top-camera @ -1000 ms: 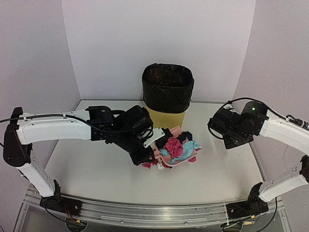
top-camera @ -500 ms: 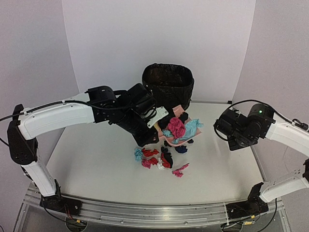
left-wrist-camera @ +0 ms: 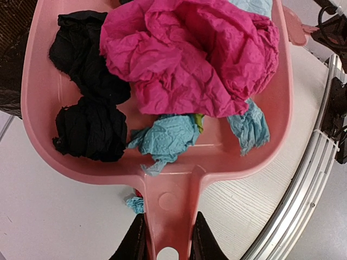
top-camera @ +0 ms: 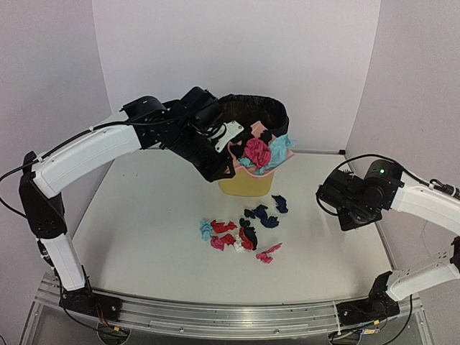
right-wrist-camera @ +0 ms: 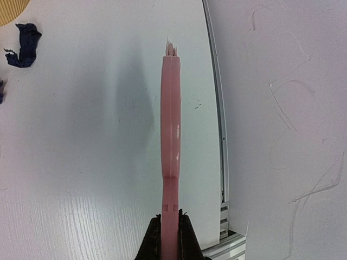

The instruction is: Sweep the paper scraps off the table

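dustpan (left-wrist-camera: pixel 217 160) at bin (top-camera: pixel 277 115) rim (paper scraps (left-wrist-camera: pixel 184 59) aboard), left fingers (left-wrist-camera: pixel 133 245) gripping handle; right fingers (right-wrist-camera: pixel 154 241) pinch brush (right-wrist-camera: pixel 171 135); more on bench (top-camera: pixel 144 237) before bin.

We've got the left arm (top-camera: pixel 86 154) up high, stretched across toward the back middle, left gripper (left-wrist-camera: pixel 167 239) clamped on the pink dustpan handle (left-wrist-camera: pixel 165 208). Right arm (top-camera: pixel 424 200) sits low out at its side (elbow folded), right gripper (right-wrist-camera: pixel 170 232) pinched tight on the pink brush (right-wrist-camera: pixel 171 124).

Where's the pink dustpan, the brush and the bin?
dustpan (left-wrist-camera: pixel 217 156), left wrist view, bare pink floor near its handle.
brush (right-wrist-camera: pixel 171 130), right wrist view, middle of its pink handle.
bin (top-camera: pixel 278 117), top external view, black liner at its right rim.
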Available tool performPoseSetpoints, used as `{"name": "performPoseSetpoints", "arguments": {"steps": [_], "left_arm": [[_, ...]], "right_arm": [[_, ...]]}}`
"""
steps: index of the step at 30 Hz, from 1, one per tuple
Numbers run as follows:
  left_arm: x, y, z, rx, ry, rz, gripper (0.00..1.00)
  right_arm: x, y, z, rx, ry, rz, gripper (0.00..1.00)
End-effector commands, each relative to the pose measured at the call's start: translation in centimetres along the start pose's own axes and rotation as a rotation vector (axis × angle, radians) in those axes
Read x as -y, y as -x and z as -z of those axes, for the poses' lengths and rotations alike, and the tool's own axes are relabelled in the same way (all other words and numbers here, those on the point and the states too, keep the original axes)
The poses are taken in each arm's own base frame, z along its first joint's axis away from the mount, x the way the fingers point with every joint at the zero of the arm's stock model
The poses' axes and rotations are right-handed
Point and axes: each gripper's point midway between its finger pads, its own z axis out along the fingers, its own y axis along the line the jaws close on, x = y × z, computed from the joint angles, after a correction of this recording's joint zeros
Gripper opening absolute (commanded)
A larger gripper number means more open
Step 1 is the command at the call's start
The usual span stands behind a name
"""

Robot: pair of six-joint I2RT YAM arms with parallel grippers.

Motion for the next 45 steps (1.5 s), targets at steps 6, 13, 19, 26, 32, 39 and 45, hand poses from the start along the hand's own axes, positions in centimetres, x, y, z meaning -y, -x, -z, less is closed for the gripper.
{"name": "performPoseSetpoints", "arguments": {"steps": [6, 13, 19, 26, 32, 39, 45], "left_arm": [[-0.6, 3.9, 3.3, 0.116, -0.03, 0.029, 0.0], [-3.7, 5.5, 3.7, 0.147, 0.002, 0.115, 0.0], [-7.2, 7.8, 3.9, 0.214, 0.061, 0.165, 0.0], [-11.6, 10.2, 3.8, 0.316, 0.201, 0.21, 0.0], [-14.3, 12.3, 4.4, 0.401, 0.341, 0.204, 0.0], [-18.1, 12.3, 2.7, 0.387, 0.563, 0.188, 0.0], [-20.6, 12.8, 2.3, 0.395, 0.737, 0.151, 0.0]], "right_arm": [[0.1, -0.5, -0.2, -0.027, -0.013, -0.017, 0.0], [-0.4, -0.9, -0.5, -0.054, -0.004, -0.012, 0.0], [-0.7, -1.2, -0.7, -0.075, 0.0, 0.0, 0.0], [-0.8, -1.9, -1.0, -0.093, -0.003, 0.006, 0.0], [-0.8, -2.6, -1.3, -0.114, -0.001, -0.003, 0.0], [-0.6, -3.5, -1.6, -0.128, -0.003, -0.007, 0.0], [-0.6, -4.1, -1.9, -0.144, -0.01, -0.002, 0.0]]}}
